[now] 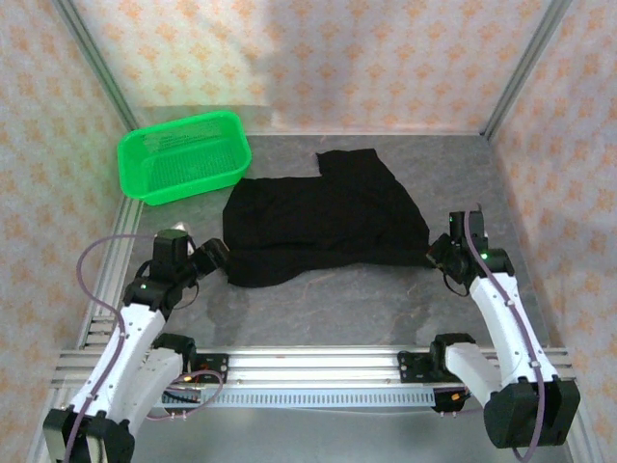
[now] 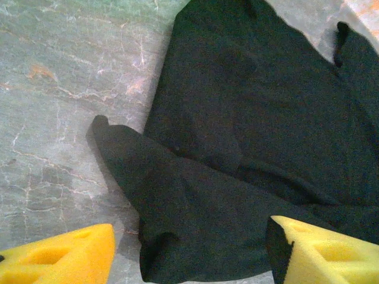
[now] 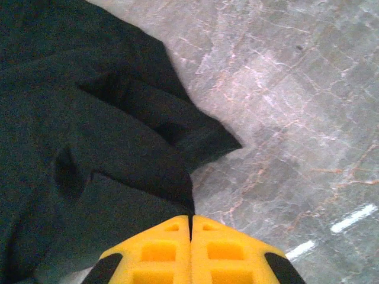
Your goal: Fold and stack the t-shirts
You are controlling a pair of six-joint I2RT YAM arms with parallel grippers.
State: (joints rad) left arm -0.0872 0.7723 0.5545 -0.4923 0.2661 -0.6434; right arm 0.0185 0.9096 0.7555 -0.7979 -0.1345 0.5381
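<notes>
A black t-shirt (image 1: 323, 222) lies partly folded and rumpled across the middle of the table. My left gripper (image 1: 218, 254) hovers at its near left corner, open, with its yellow fingers (image 2: 65, 257) spread either side of the cloth's folded corner (image 2: 195, 236) and nothing between them. My right gripper (image 1: 436, 253) is at the shirt's near right corner. Its yellow fingers (image 3: 154, 254) are pressed together, and a thin edge of the t-shirt (image 3: 77, 118) runs into the seam between the tips of the right gripper (image 3: 190, 220).
A bright green mesh basket (image 1: 183, 154) stands at the back left, just beyond the shirt's far left corner. Grey marbled tabletop (image 1: 386, 299) lies between the shirt and the arm bases. Aluminium frame posts and patterned walls enclose the table.
</notes>
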